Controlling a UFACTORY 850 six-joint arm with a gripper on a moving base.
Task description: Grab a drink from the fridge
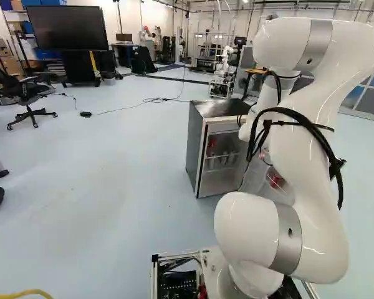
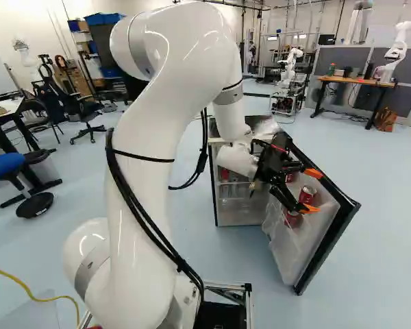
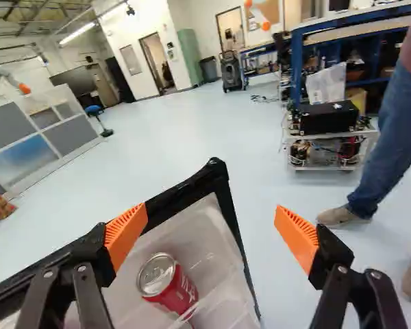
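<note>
In the right base view my gripper (image 2: 312,191) stands at the inner side of the swung-out fridge door (image 2: 308,240), its two orange-padded fingers apart near a red can (image 2: 307,195). A second red can (image 2: 292,218) is just below. Seen from the wrist, the gripper (image 3: 211,229) is open and holds nothing. The silver top and red side of a can (image 3: 168,281) show between and below the fingers, in the door's clear bin (image 3: 216,260). The fridge (image 1: 197,143) stands ahead with its front exposed and bottles (image 1: 223,158) inside.
The door's dark edge (image 3: 185,195) runs close by the fingers. Beyond it in the wrist view, a person's jeans-clad leg (image 3: 390,144) stands near a wheeled cart (image 3: 325,147). Another robot (image 1: 223,65) is behind the fridge. A desk (image 2: 356,81) stands farther back.
</note>
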